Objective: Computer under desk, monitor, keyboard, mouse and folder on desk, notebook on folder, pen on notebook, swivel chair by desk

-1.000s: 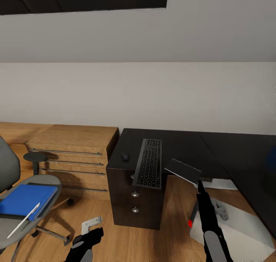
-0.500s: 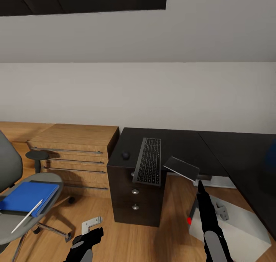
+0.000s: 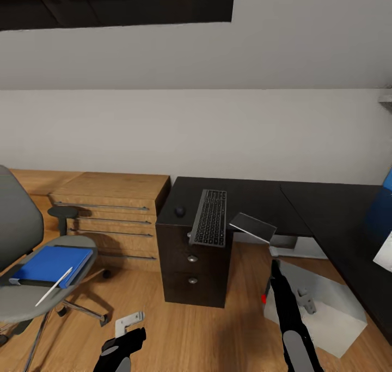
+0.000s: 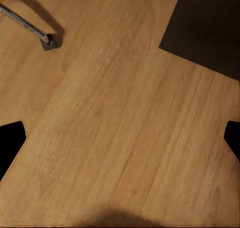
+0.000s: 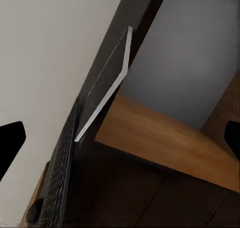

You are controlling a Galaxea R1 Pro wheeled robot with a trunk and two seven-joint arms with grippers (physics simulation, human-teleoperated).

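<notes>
A dark flat panel (image 3: pixel 252 226), perhaps the notebook, is seen at centre frame overhanging the tabletop (image 3: pixel 261 197) edge; a brush from the right arm could tip it to the floor. The keyboard (image 3: pixel 209 217) also juts past the front edge, just right of the mouse (image 3: pixel 179 211), and could be knocked off likewise. At left, the pen (image 3: pixel 53 286) lies loose across the folder (image 3: pixel 50 263) on the chair (image 3: pixel 32 285) and may roll off if the folder is tilted. The computer (image 3: pixel 313 306) lies at lower right. The right tool (image 3: pixel 276 267) is raised below the panel; the left tool (image 3: pixel 125 342) hangs low over the floor. In the wrist views both tools are seen spread wide, nothing held.
</notes>
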